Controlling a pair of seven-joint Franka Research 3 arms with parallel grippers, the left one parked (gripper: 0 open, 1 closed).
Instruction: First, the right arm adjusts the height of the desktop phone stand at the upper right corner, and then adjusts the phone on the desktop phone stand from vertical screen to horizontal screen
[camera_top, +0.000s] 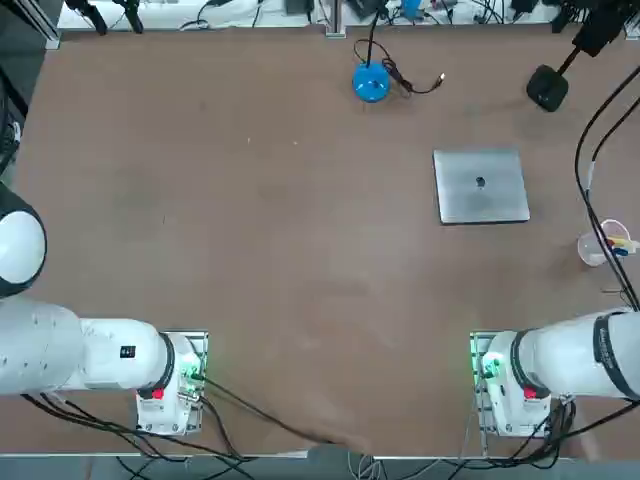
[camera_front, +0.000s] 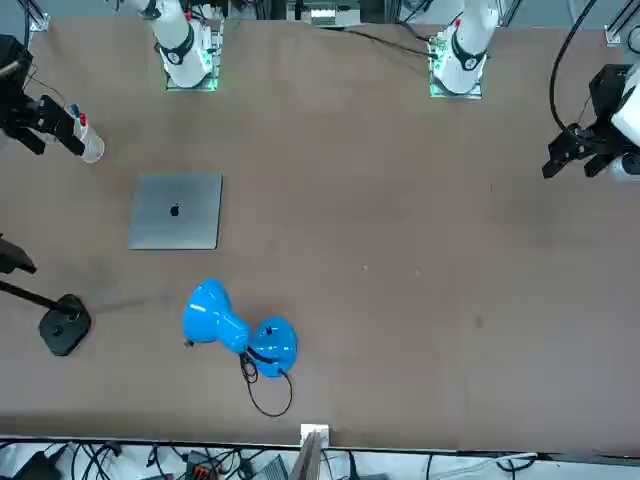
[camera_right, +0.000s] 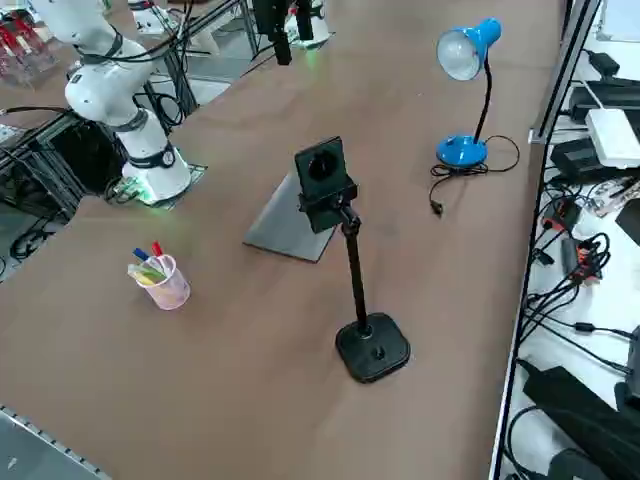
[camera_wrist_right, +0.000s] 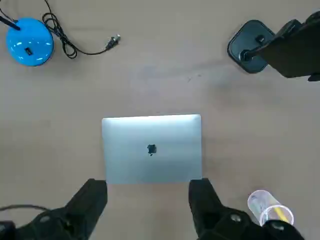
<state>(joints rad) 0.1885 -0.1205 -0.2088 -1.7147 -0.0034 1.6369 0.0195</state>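
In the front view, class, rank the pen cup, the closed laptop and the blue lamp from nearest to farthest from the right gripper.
1. Pen cup, beside the right gripper.
2. Closed laptop, toward the table's middle.
3. Blue lamp, near the camera-side edge.

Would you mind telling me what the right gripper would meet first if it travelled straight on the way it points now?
Probably the closed silver laptop. The open right gripper points down at the table, its fingers framing the laptop's near edge. How high it hangs is unclear.

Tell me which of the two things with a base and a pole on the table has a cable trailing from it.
The blue desk lamp: a loose cable curls from its round base. The black phone stand has none.
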